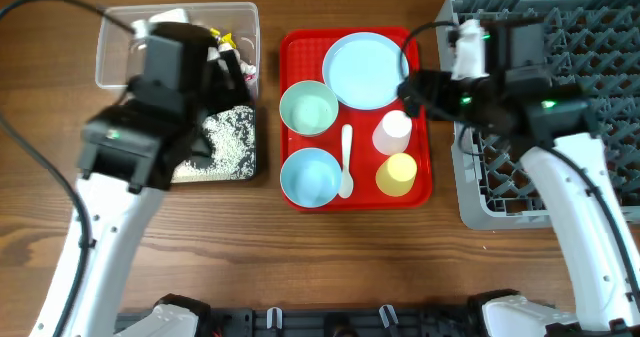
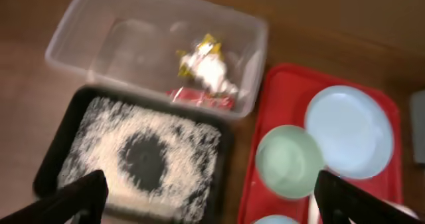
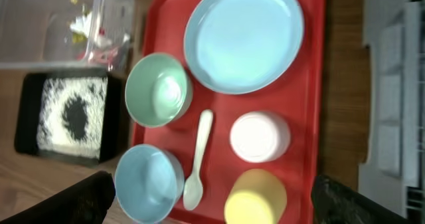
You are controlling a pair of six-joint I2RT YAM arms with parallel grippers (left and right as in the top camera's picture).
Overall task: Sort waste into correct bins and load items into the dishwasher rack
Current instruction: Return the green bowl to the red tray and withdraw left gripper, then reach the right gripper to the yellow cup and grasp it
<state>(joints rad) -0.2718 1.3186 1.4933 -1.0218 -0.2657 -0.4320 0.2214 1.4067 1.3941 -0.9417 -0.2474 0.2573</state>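
I see my left gripper (image 2: 212, 207) wide open, empty, over the black tray (image 2: 143, 159); right gripper (image 3: 222, 203) likewise over the red tray (image 3: 309, 98)

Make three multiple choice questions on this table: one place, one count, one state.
1. Where is the white spoon? A in the rack; B on the red tray; C in the clear tub.
2. How many cups stand on that tray? A one; B four; C two.
3. The black tray is: A strewn with white grains; B bare; C upturned.
B: red tray shows all around the spoon. C: one white cup, one yellow cup. A: grains ring a dark bare patch.
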